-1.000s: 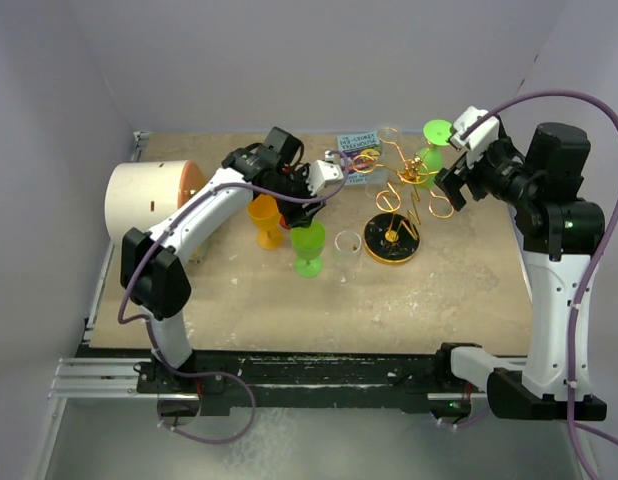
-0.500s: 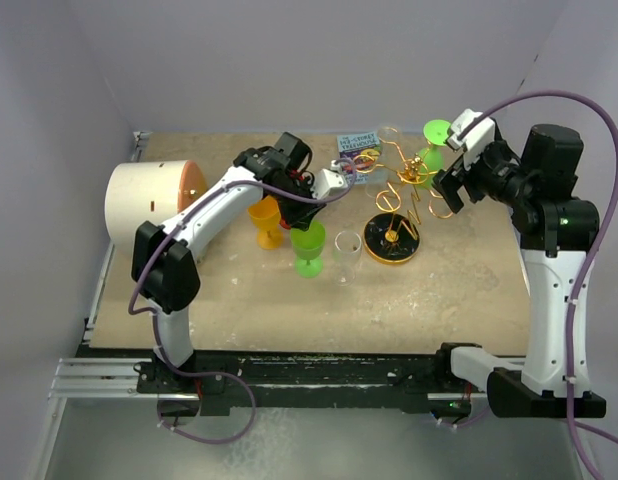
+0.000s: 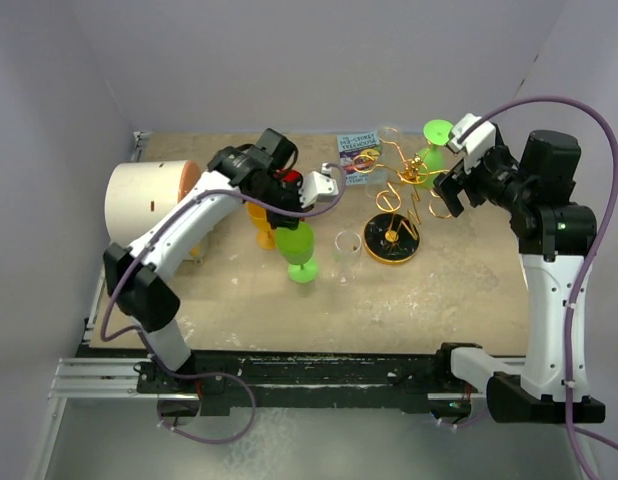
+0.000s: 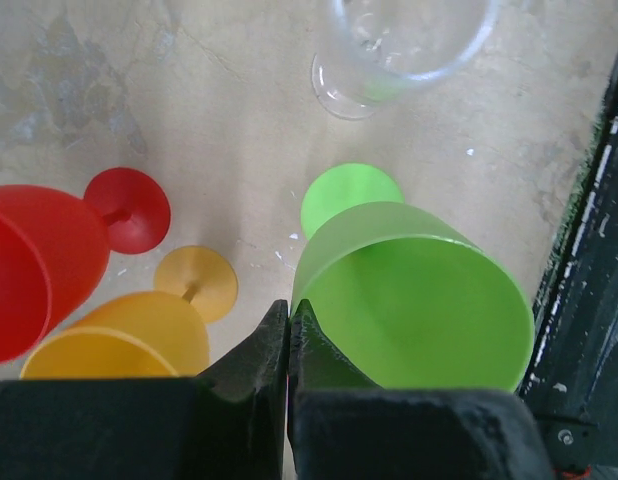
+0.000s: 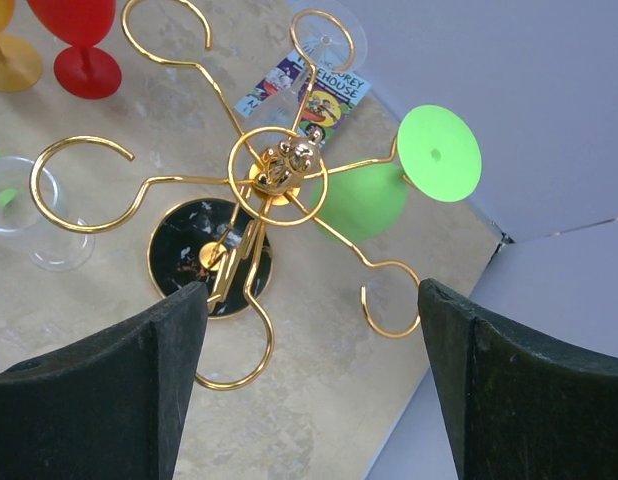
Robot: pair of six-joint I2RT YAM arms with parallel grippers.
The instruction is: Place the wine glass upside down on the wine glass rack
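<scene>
A green wine glass [image 3: 298, 245] stands upright mid-table. My left gripper [image 3: 289, 222] is shut on its rim; in the left wrist view the gripper [image 4: 289, 305] has one finger inside the green wine glass [image 4: 419, 300] and one outside. The gold wire wine glass rack [image 3: 404, 190] stands to the right on its round black base [image 3: 391, 243]. Another green glass [image 5: 359, 200] hangs upside down on one arm of the rack [image 5: 279, 170]. My right gripper [image 3: 451, 188] hovers open above the rack's right side, and in the right wrist view the gripper [image 5: 311, 288] holds nothing.
A clear glass [image 3: 347, 252] stands between the green glass and the rack base. An orange glass [image 3: 264, 222] and a red glass [image 4: 39, 260] stand just left of the held one. A cream cylinder [image 3: 149, 198] lies at the left. A printed card [image 3: 357, 148] lies behind the rack.
My left gripper has closed onto the green glass's rim, and glass and arm have shifted slightly left. The right arm has barely moved.
</scene>
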